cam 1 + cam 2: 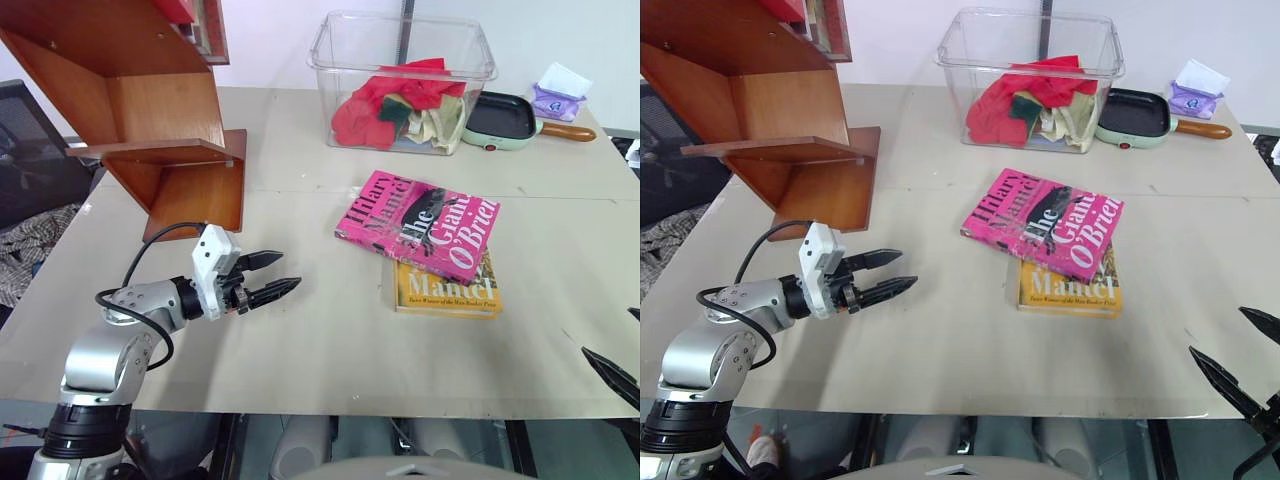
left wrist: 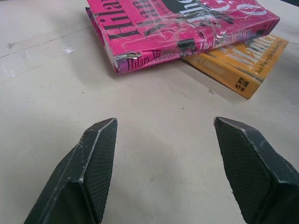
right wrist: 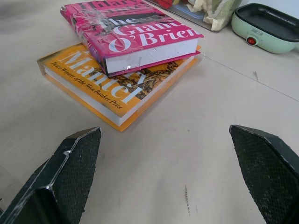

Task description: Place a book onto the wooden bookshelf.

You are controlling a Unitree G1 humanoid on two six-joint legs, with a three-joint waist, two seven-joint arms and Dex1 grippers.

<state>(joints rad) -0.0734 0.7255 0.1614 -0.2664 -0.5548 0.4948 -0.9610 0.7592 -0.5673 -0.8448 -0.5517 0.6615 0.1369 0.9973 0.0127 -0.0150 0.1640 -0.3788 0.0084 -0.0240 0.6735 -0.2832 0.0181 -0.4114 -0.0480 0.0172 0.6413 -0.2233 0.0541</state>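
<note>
On the beige counter (image 1: pixel 330 340), the bright pink book (image 1: pixel 418 225) with white lettering lies flat at frame centre, tilted atop an orange-yellow book (image 1: pixel 450 288). Left gripper (image 1: pixel 268 276) lower left, right gripper (image 1: pixel 1230 360) lower right: both spread, empty. Wooden bookshelf (image 1: pixel 150 120) upper left.

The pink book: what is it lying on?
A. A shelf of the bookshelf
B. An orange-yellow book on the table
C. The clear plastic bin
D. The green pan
B. The pink book lies flat, overlapping the orange-yellow book beneath it on the table, apart from the bookshelf, the bin and the pan.
</note>
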